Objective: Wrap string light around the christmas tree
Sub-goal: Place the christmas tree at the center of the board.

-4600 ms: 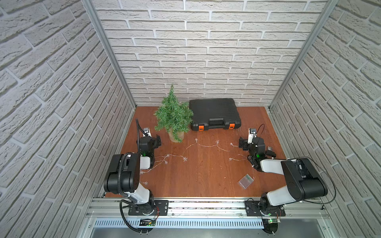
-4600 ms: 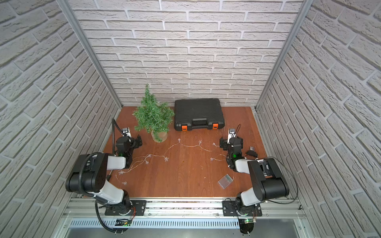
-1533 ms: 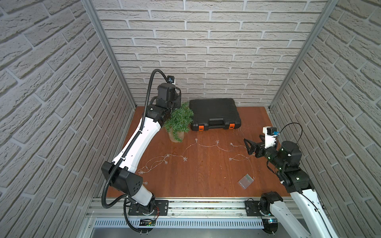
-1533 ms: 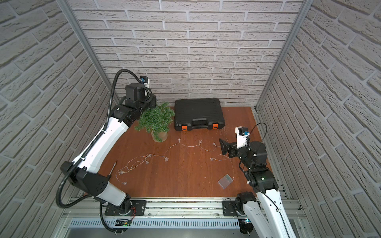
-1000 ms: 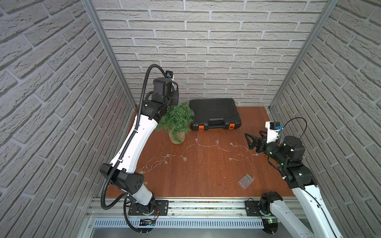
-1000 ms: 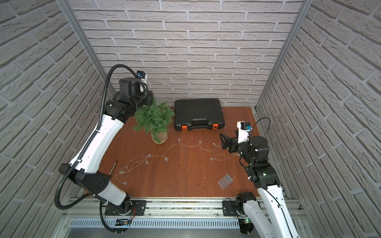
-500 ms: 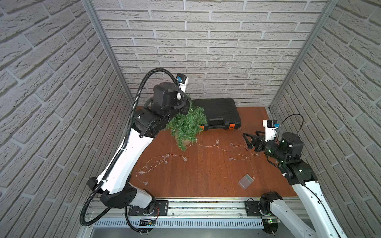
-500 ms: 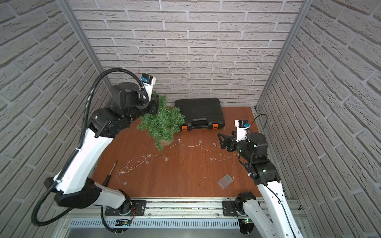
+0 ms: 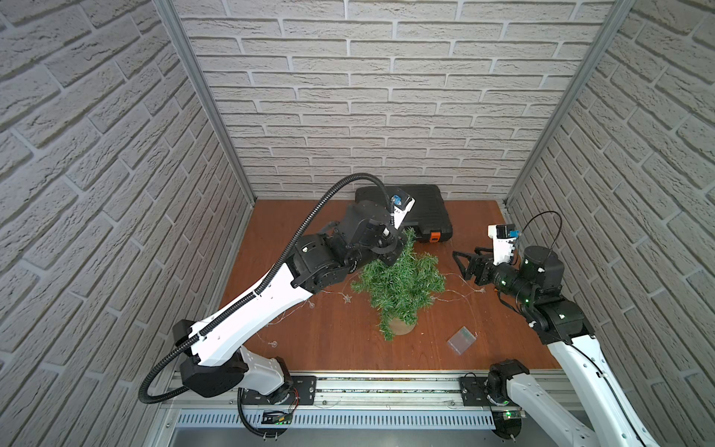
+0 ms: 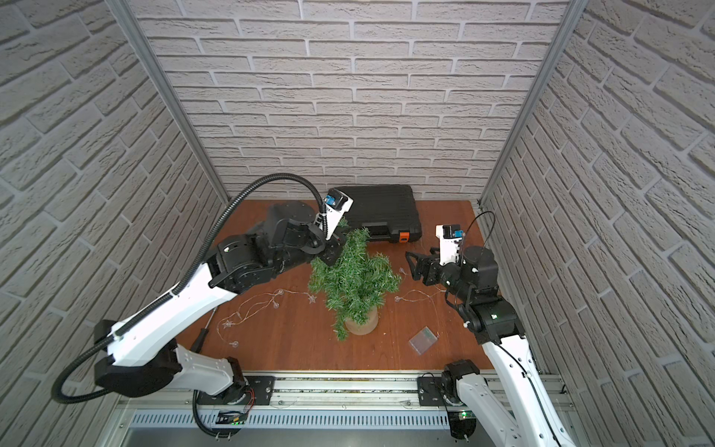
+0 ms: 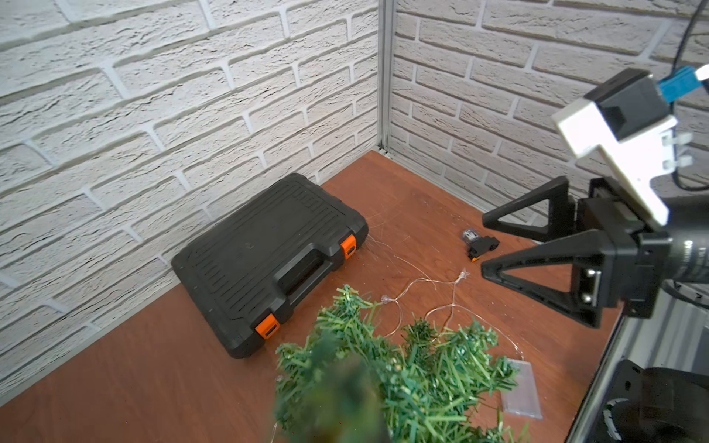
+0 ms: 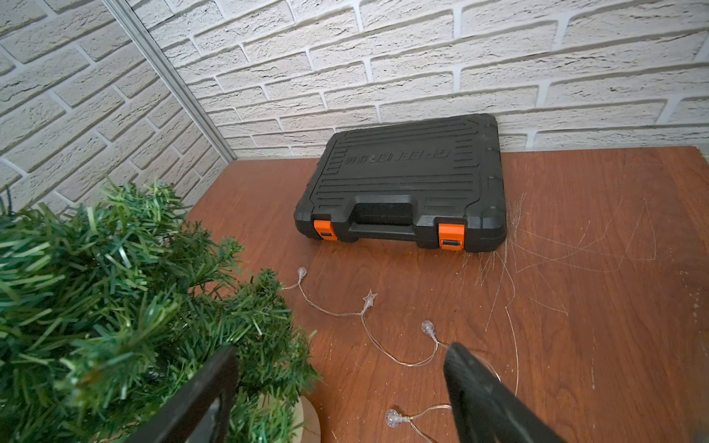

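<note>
In front of the black case (image 9: 429,209), the tree (image 9: 400,282) is leaning, its tip toward the case's orange latches (image 9: 435,236) and its pot (image 9: 402,329) farther out. Whether the pot is touching the wood cannot be told. The left gripper (image 9: 392,252) is clamping the tree's tip, jaws closed on the needles. The right gripper (image 9: 460,265) is hovering beside the tree, jaws spread wide and holding nothing. The string light (image 12: 370,298) is lying loose on the table (image 9: 329,348), trailing in front of the case on both sides of the tree. Its clear box (image 9: 461,339) is resting beyond the pot from the case. The table is showing reddish-brown wood grain, with fine pale scratches (image 12: 537,249) off one corner of the case. White brick walls (image 9: 387,116) are enclosing the table on three sides, meeting at metal posts (image 9: 214,116), and the case is lying flat against the back one.
</note>
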### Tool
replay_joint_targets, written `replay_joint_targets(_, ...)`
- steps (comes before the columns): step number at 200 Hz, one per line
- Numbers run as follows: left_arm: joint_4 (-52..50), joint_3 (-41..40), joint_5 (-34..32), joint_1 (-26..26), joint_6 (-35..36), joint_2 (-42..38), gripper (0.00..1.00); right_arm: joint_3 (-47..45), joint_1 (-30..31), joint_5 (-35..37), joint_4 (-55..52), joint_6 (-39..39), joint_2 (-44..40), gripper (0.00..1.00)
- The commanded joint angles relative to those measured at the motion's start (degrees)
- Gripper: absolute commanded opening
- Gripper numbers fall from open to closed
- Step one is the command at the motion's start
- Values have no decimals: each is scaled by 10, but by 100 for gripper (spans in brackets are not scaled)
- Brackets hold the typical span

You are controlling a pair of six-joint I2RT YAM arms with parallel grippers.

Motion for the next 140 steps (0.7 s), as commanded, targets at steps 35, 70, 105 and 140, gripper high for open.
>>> replay_joint_targets(35, 139, 3, -33, -19, 11, 0, 0, 0, 7, 29, 1, 4, -5, 82)
replay_joint_targets(70, 157, -36, -49, -19, 8, -11, 0, 16, 7, 63, -33, -1, 24, 80)
replay_joint_targets(105, 175, -71, -64, -19, 5, -24, 0, 34, 7, 76, -60, 3, 58, 80)
replay_joint_targets(140, 179, -90, -77, -19, -7, -33, 0, 32, 7, 92, -62, 14, 75, 80)
